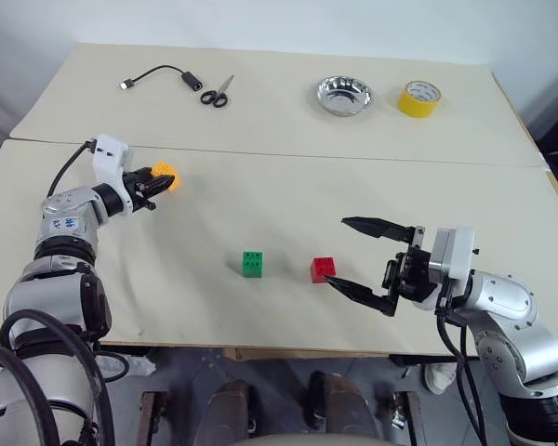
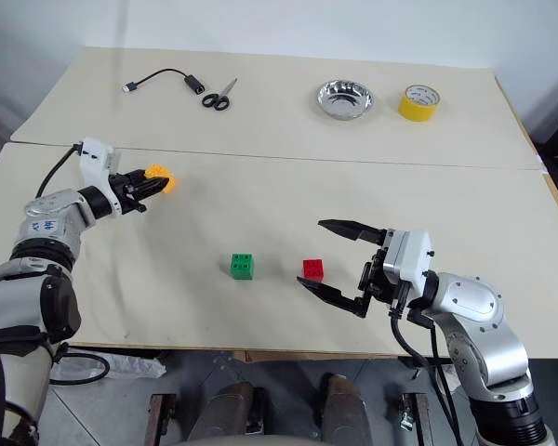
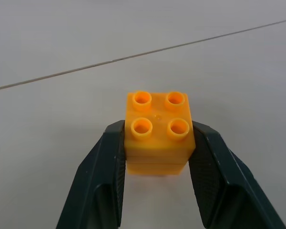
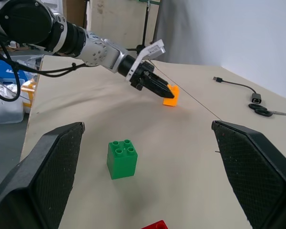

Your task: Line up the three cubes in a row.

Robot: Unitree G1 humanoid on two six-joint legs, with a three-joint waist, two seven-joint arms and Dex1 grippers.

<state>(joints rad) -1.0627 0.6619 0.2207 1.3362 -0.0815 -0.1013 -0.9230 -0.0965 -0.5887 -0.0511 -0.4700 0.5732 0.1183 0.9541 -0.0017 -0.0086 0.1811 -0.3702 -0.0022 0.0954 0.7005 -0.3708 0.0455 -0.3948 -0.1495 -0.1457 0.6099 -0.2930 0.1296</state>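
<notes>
The orange-yellow cube (image 1: pixel 166 177) sits on the table at the left, and my left gripper (image 1: pixel 154 189) is shut on it; in the left wrist view both fingers (image 3: pixel 105 176) press its sides (image 3: pixel 158 131). The green cube (image 1: pixel 253 263) and the red cube (image 1: pixel 323 269) stand side by side near the table's front middle, a small gap between them. My right gripper (image 1: pixel 353 255) stands open just right of the red cube, jaws wide and pointing left, holding nothing. In the right wrist view the green cube (image 4: pixel 122 158) lies between its fingers, further off.
At the table's far side lie a black cable with adapter (image 1: pixel 163 78), scissors (image 1: pixel 218 93), a metal bowl (image 1: pixel 344 96) and a yellow tape roll (image 1: pixel 418 98). A seam (image 1: pixel 353 160) runs across the tabletop behind the cubes.
</notes>
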